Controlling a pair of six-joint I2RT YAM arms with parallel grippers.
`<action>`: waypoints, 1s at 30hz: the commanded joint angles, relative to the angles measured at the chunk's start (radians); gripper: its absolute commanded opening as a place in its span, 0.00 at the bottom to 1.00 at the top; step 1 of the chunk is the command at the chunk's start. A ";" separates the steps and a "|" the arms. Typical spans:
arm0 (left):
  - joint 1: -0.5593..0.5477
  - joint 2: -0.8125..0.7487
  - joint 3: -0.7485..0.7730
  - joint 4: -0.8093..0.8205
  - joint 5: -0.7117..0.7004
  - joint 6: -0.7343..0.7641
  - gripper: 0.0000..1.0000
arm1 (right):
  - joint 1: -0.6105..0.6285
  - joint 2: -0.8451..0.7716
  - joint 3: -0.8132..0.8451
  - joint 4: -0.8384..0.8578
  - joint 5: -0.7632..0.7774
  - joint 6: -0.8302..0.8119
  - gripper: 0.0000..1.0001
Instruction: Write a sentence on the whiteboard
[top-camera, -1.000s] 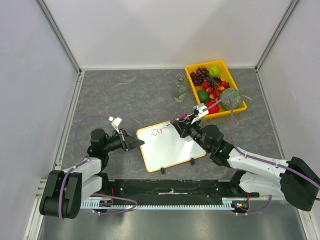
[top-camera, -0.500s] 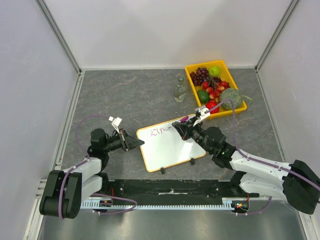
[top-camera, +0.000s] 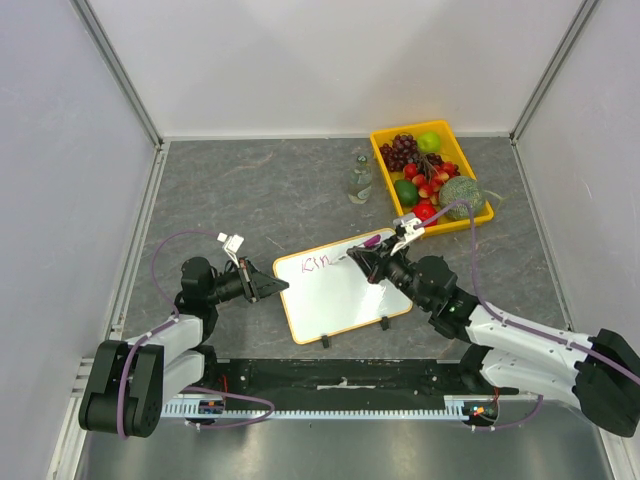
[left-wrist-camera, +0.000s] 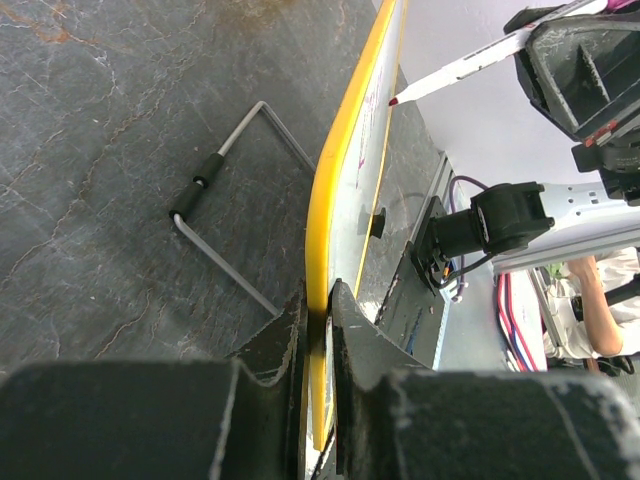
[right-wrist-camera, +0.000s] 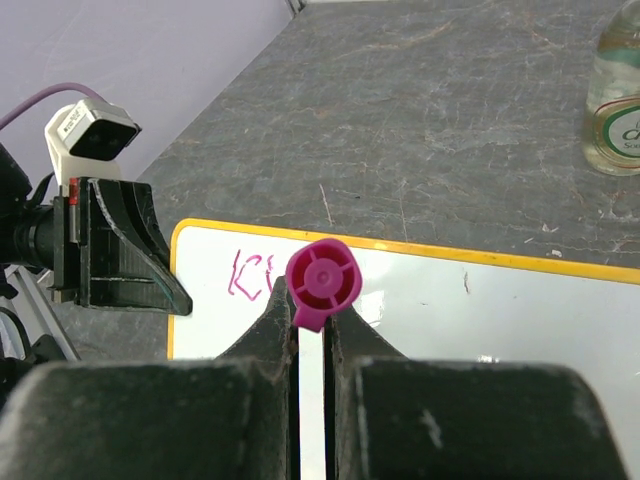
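- Spanning the walled enclosure, the grey stone-look table (top-camera: 270, 190) has broad bare room on its far left half, while the near edge is taken up by both arm bases.
- The whiteboard (top-camera: 340, 300) sits near the middle, turned at an angle, with its two black clips on the near long edge. A bent wire leg (left-wrist-camera: 235, 200) shows at its back.
- The yellow tray (top-camera: 400, 129) at the far right holds dark grapes (top-camera: 400, 152), a green apple (top-camera: 429, 141), strawberries (top-camera: 430, 180) and what looks like a netted melon (top-camera: 460, 197). It lies within the right arm's reach.
- The left gripper (top-camera: 278, 287) pinches the board's yellow left rim, jaws closed tight on it.
- The right gripper (top-camera: 372, 262) hangs over the board's far right corner, jaws clamped on the marker (right-wrist-camera: 323, 283).
- A small glass bottle (top-camera: 360, 180) stands upright between tray and board, apart from both.
- The marker's tip is just off the board face.
- The sentence (top-camera: 318, 264) reads only "Kin", in pink, near the far left corner.
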 joint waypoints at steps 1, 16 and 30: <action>0.000 0.010 0.018 0.018 -0.003 0.031 0.02 | -0.004 -0.041 0.057 0.000 -0.003 0.007 0.00; 0.000 0.013 0.018 0.019 -0.001 0.030 0.02 | -0.016 0.011 0.069 -0.002 0.073 -0.009 0.00; 0.000 0.014 0.018 0.019 -0.001 0.031 0.02 | -0.021 0.051 0.069 -0.009 0.025 -0.012 0.00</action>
